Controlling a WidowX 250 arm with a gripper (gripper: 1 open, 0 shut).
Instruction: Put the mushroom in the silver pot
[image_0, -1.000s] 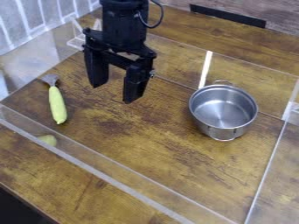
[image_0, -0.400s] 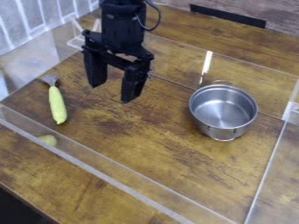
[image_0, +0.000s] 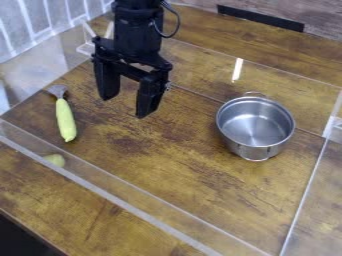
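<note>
The mushroom (image_0: 64, 119) lies flat on the wooden desk (image_0: 174, 170) at the left, its dark tip pointing away from the camera, nothing touching it. My tool (image_0: 126, 96) hangs to its right with jaws spread wide, gripping nothing and pointing down. The silver pot (image_0: 255, 126) stands upright, well apart on the right.

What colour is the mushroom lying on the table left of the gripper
Yellow-green with a dark tip at its far end; the mushroom shows plainly in the only camera view.
</note>
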